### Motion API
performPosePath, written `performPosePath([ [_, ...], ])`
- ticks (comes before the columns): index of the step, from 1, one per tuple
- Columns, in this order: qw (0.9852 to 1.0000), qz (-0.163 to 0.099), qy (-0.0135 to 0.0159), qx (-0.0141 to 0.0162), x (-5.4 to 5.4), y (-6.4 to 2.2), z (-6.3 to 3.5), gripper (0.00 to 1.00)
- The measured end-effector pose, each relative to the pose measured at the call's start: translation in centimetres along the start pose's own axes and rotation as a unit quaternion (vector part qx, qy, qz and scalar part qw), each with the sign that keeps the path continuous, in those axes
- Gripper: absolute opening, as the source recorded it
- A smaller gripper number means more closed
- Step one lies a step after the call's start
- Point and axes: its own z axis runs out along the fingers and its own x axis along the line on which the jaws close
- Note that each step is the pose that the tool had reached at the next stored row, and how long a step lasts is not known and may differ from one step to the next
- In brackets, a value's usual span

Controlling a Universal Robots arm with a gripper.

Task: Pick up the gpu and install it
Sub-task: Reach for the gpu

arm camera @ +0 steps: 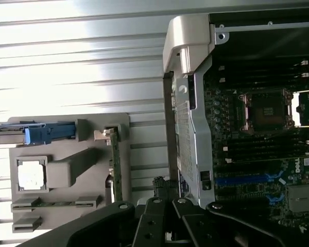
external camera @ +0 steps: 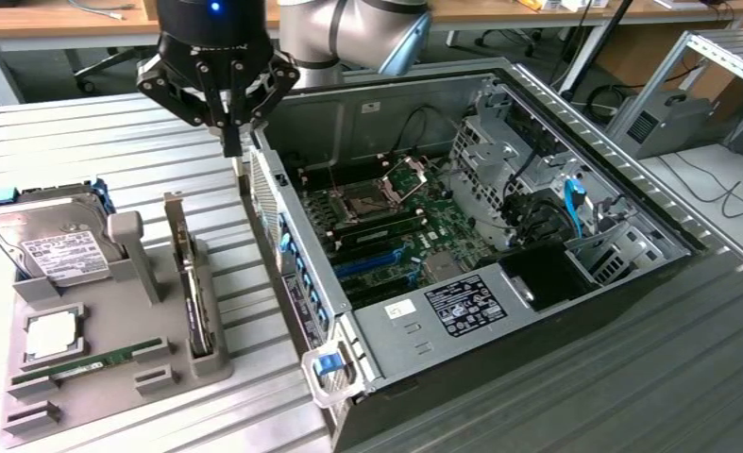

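On the slatted metal table we found the gpu standing on edge in a slot of the grey holder. Its pale metal bracket was at the end farther from the exterior camera. In the wrist view the same card showed edge-on as a thin strip along the side of the holder nearest the case.

The holder also carried a silver hard drive with a white label, a processor chip and a narrow green memory stick.

To the exterior view's right of the holder lay the open computer case, its motherboard exposed.

The gripper hung above the table just beside the case's outer wall, beyond the bracket end of the gpu and apart from it. Its fingers were pressed together into one narrow tip with nothing between them. In the wrist view we saw the gripper as dark linkages drawn in toward each other, and it carried nothing.
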Motion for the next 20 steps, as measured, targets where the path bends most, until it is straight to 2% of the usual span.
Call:
performPosePath([
  [6, 1.0000, 0.000, 0.0000, 0.0000, 1.3, -0.09, -0.03, 0.11],
  [11, 1.0000, 0.000, 0.0000, 0.0000, 3.1, -0.23, -0.08, 0.11],
  [20, 1.0000, 0.000, 0.0000, 0.0000, 4.6, -0.35, -0.12, 0.11],
])
